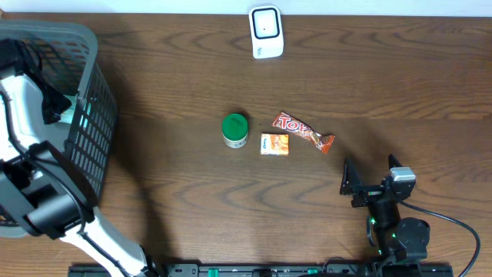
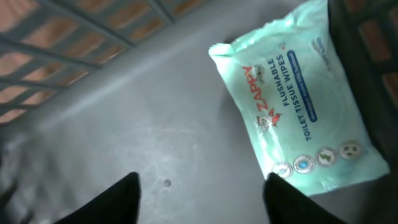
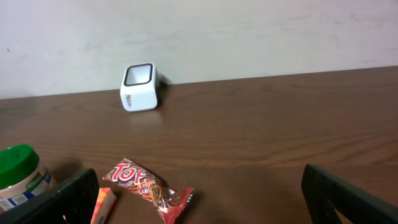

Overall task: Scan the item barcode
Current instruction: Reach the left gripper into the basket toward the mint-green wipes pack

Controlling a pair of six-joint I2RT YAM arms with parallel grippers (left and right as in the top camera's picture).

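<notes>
A mint-green pack of flushable tissue wipes (image 2: 297,102) lies flat on the grey floor of the basket (image 2: 143,118), printed side up. My left gripper (image 2: 204,180) hangs over that floor to the pack's left, open, with nothing between its fingers. Its right finger (image 2: 283,199) sits just by the pack's near corner. The white barcode scanner (image 1: 266,31) stands at the table's far edge and also shows in the right wrist view (image 3: 139,87). My right gripper (image 1: 369,181) rests open and empty near the front right.
The grey mesh basket (image 1: 92,115) fills the left end, with my left arm reaching into it. Mid-table lie a green-lidded jar (image 1: 234,130), a small orange packet (image 1: 274,144) and a red toffee bar (image 1: 304,132).
</notes>
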